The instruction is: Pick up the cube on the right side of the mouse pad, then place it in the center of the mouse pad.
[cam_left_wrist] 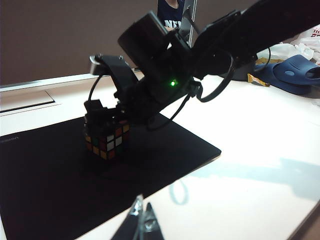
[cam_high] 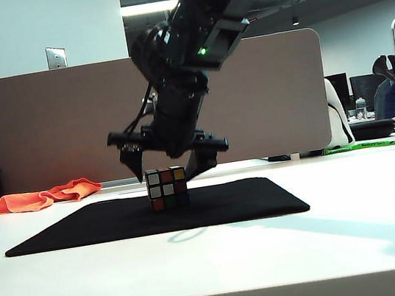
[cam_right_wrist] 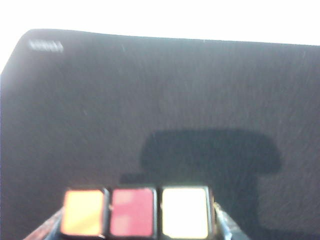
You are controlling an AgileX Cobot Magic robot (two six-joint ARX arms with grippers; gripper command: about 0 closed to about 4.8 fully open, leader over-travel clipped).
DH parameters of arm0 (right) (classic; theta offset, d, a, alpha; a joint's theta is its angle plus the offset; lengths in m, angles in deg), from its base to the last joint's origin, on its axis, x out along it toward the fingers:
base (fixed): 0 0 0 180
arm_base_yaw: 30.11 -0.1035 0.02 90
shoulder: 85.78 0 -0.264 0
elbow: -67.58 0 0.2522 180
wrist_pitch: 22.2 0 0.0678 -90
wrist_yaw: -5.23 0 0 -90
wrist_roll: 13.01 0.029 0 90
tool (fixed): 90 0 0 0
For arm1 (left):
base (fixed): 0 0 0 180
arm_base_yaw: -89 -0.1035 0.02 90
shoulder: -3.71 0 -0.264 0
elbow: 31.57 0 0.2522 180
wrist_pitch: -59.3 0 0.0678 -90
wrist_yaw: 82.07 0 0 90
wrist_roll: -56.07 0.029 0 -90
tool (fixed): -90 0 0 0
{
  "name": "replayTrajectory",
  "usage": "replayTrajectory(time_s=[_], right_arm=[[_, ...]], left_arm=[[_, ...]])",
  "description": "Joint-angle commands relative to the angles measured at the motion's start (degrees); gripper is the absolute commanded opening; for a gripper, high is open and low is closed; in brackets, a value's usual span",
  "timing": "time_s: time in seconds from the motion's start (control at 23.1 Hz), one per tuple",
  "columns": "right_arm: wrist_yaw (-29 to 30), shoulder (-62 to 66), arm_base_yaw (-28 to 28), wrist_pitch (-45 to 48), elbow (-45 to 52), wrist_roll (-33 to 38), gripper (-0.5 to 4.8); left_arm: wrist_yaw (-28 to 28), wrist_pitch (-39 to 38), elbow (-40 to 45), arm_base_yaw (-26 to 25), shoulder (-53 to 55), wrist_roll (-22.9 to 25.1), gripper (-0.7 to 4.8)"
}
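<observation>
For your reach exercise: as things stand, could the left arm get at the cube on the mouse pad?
Probably not yet. The right gripper straddles the cube at the middle of the mouse pad, crowding it from above; the left gripper sits back near the pad's edge.

Cube [cam_high: 167, 188] on mouse pad [cam_high: 250, 203] centre, right gripper [cam_high: 174, 165] astride it; cloth [cam_high: 41, 197] behind-left on table [cam_high: 359, 235].

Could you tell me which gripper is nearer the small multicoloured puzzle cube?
Right: the right gripper straddles the cube on the black mouse pad; the left gripper sits off the pad's edge.
</observation>
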Motion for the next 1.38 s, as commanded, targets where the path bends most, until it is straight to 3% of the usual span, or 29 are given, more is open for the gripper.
replayTrajectory(time_s=[0.04, 0.22, 0.26, 0.3, 0.35, 0.43, 0.65, 0.82, 0.99, 1.21, 1.38], right_arm=[[-0.15, -2.49, 0.81, 1.77, -0.24, -0.22, 3.78], [-0.15, -5.73, 2.71, 1.84, -0.24, -1.81, 3.76], [-0.13, -6.75, 3.30, 1.95, -0.24, -4.39, 3.48], [-0.13, -7.82, 3.93, 1.75, -0.24, -6.34, 3.03], [-0.15, -9.03, 4.61, 1.75, -0.24, -8.74, 2.15], [0.02, -11.80, 6.14, 1.36, -0.24, -11.74, -0.08], [-1.27, -17.44, 8.41, -3.98, -0.20, -17.38, -0.06], [-0.70, -21.73, 11.15, -9.01, 0.31, -18.80, -0.06], [0.26, -28.17, 13.40, -6.01, 6.27, -22.60, -0.06], [0.61, -41.44, 16.92, 3.26, 24.68, -22.71, -0.06], [5.16, -53.62, 19.89, 11.30, 41.99, -22.73, -0.06]], left_arm=[[-0.24, 0.70, -0.22, 0.04, 0.07, -0.02, -0.06], [-0.24, 0.74, -0.22, 0.04, 0.07, -0.20, -0.06], [-0.13, 0.72, -0.22, 0.04, 0.07, -0.44, -0.06], [0.11, 0.74, -0.22, 0.04, 0.07, -0.42, -0.06], [0.74, 0.74, -0.24, 0.04, 0.07, -0.44, -0.06], [1.31, 0.72, -0.22, 0.02, 0.07, -0.44, -0.06], [1.57, 0.74, -0.24, 0.02, 0.07, -0.46, -0.06], [8.85, 0.70, -0.24, 0.02, 0.07, -4.07, -0.06], [9.27, 0.72, -0.24, 0.02, 0.04, -4.02, -0.06], [11.82, 0.76, -0.24, 0.02, 0.04, -5.25, -0.06], [15.89, 0.74, -0.24, 0.02, 0.04, -7.96, -0.06]])
